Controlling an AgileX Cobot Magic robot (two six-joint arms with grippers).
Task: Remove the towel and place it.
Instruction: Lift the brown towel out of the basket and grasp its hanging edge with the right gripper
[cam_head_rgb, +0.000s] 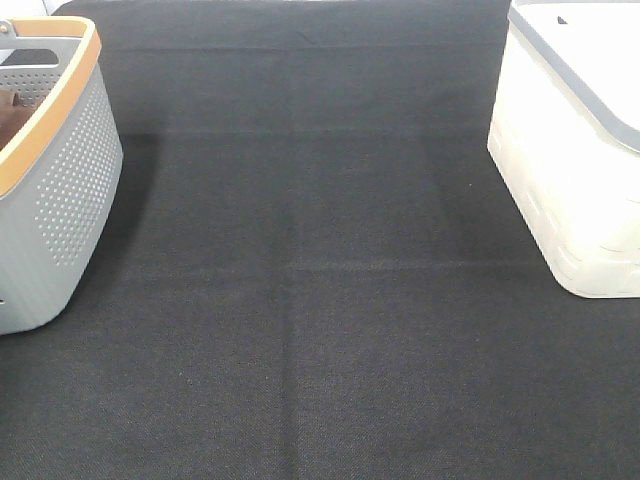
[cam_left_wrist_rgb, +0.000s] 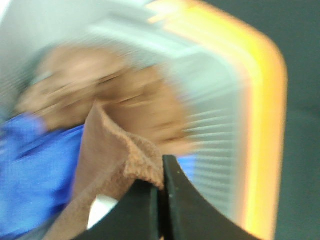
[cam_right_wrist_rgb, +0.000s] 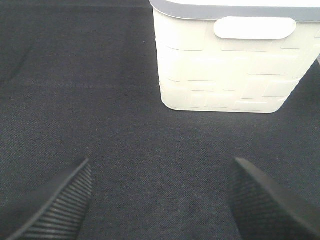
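place: looks like a robot lab test bench
desk (cam_head_rgb: 320, 320): surface all black woven fabric, creased in a grid
props: grey perforated basket (cam_head_rgb: 70, 200) far left, white grey-rimmed bin (cam_head_rgb: 560, 190) far right, well apart
rig: ribbed black right claw (cam_right_wrist_rgb: 162, 165) above the desk

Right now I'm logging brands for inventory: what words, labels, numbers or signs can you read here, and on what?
No text can be read.
The white tag on the towel: blurred, nothing legible.
The grey basket: no lettering shows.
The white bin: no lettering; a tiny dark mark on its lid is too small to tell.
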